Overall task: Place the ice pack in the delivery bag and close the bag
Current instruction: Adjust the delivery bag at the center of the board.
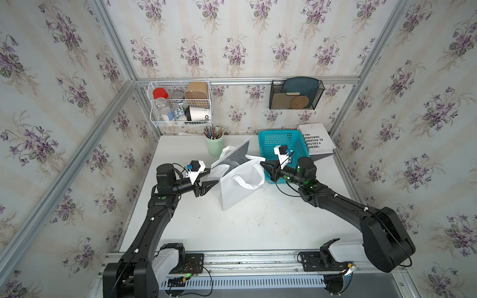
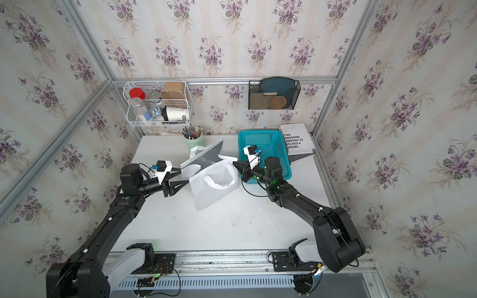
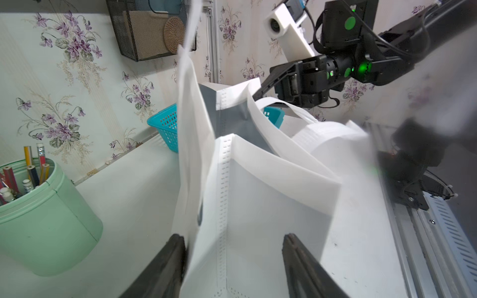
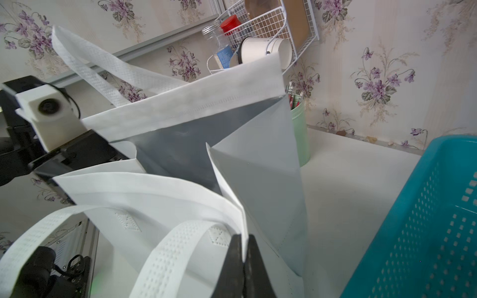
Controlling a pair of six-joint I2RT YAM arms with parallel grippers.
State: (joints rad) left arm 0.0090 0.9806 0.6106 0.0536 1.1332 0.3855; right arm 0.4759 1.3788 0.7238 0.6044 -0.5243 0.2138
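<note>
The delivery bag [image 1: 237, 196] stands mid-table in both top views, white outside, its mouth held open to show the silver lining [image 4: 193, 144]. My right gripper [image 4: 242, 240] is shut on the bag's rim on the basket side, also seen in a top view [image 1: 261, 163]. My left gripper [image 3: 233, 240] is open at the bag's opposite corner, with the seamed edge [image 3: 223, 196] between its spread fingers and a loose flap brushing one finger [image 3: 178, 247]. In a top view it sits just left of the bag [image 2: 184, 176]. The ice pack is out of view.
A turquoise basket [image 1: 284, 152] sits right behind the right gripper, with a white book [image 1: 316, 139] beyond it. A mint green cup of pencils [image 1: 215, 144] stands behind the bag. A wire rack [image 1: 180, 103] and a black mesh holder [image 1: 295, 94] hang on the back wall.
</note>
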